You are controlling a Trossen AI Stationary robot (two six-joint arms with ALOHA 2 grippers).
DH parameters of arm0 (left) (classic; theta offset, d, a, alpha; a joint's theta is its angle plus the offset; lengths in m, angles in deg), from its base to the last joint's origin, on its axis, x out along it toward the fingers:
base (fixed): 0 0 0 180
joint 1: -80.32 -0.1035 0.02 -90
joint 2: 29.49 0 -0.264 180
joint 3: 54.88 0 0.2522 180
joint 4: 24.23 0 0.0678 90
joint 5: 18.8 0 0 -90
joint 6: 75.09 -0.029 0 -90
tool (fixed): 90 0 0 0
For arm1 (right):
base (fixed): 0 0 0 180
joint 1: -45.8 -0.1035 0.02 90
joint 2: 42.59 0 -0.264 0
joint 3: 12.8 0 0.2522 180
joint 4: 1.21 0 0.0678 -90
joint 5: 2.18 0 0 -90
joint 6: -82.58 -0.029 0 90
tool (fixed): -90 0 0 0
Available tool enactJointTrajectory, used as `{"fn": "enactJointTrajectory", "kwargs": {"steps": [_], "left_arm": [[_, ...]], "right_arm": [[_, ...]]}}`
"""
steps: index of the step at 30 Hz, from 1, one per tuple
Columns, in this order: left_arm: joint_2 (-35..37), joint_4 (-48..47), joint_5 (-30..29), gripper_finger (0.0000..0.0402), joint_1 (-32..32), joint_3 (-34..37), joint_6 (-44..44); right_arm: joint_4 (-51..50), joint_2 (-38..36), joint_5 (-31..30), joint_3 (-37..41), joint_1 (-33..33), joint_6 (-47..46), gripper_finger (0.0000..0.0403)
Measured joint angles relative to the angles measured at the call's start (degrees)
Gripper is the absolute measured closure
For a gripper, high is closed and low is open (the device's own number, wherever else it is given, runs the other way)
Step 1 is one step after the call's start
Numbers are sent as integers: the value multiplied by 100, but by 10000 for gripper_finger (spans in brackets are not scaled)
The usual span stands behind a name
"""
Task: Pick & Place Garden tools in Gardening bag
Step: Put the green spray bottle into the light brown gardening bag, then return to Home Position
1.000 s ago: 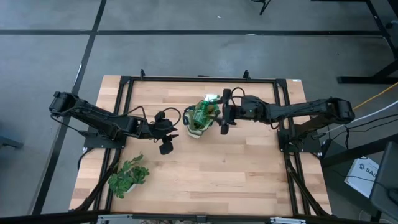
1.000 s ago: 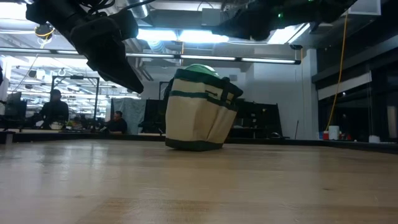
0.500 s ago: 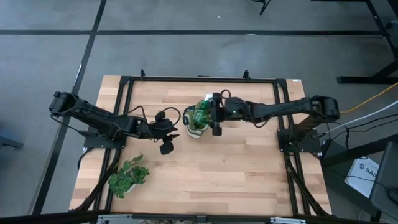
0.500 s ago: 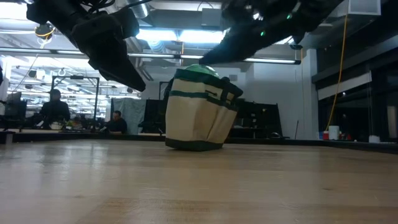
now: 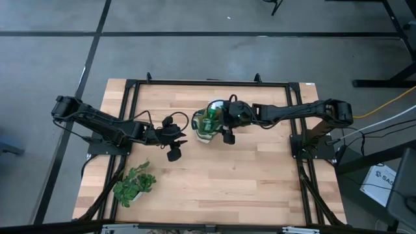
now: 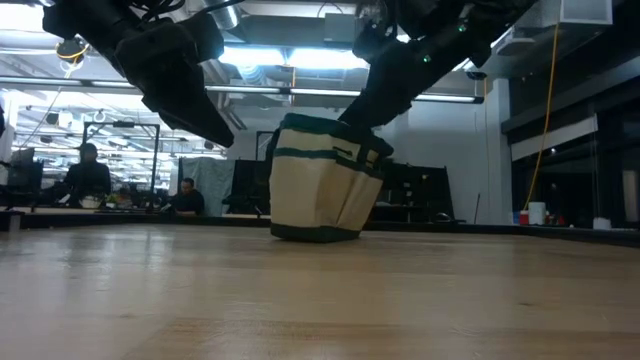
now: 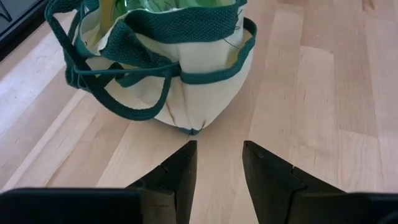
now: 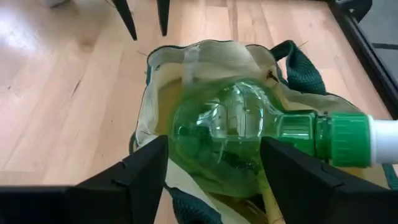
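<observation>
The white and green gardening bag (image 5: 201,135) stands upright on the table's middle (image 6: 320,190). The translucent green spray bottle (image 8: 224,137) lies in its open mouth, with the green collar and pale head over the rim. My right gripper (image 8: 214,155) is open above the bag (image 5: 220,122), slanting down, with one finger on each side of the bottle's round body. My left gripper (image 7: 217,165) is open and empty just left of the bag (image 5: 182,138). The pruning shears do not show. My right gripper's fingers (image 8: 146,168) stand on either side of the bottle's round body (image 8: 186,143), coming from the table's right and slanting down. I cannot tell whether they touch it.
A leafy green plant in a white pot stands near the table's near left corner. The black frame rails (image 5: 130,104) run along the table's sides. People sit in the room behind the table (image 6: 88,175).
My right gripper has come down over the bag's mouth and has tipped downward. The bottle's green top, which stood above the bag's rim in the low view, no longer shows there.
</observation>
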Motion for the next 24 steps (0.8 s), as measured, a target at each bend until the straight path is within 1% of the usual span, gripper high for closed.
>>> {"fn": "enactJointTrajectory", "kwargs": {"steps": [3, 5, 8, 12, 15, 17, 19, 21, 24], "left_arm": [[0, 33, 1, 277, 0, 0, 4], [22, 260, 29, 277, 2, 2, 0], [237, 525, 196, 277, 34, 0, -185], [812, 533, 210, 277, 205, 5, -606], [1303, 750, 103, 277, 411, 0, -1244], [1577, 949, 24, 277, 553, 1, -1637], [1836, 916, -35, 277, 673, 0, -1916], [2024, 897, -59, 277, 775, 0, -2026], [2213, 881, -24, 277, 921, 0, -2137]], "right_arm": [[-6, -77, 9, -5, -4, 7, 147], [41, -181, 10, -113, -4, 16, 147], [7, -323, 24, -286, 10, 46, 147], [-172, -594, 241, -336, 47, 80, 147], [-546, -915, 348, -318, 121, 78, 147], [-627, -1157, 458, -101, 185, -14, 147], [-548, -1434, 587, 237, 223, -196, 149], [-380, -1733, 606, 662, 217, -345, 153], [198, -2199, 631, 1450, 169, -605, 159]]}}
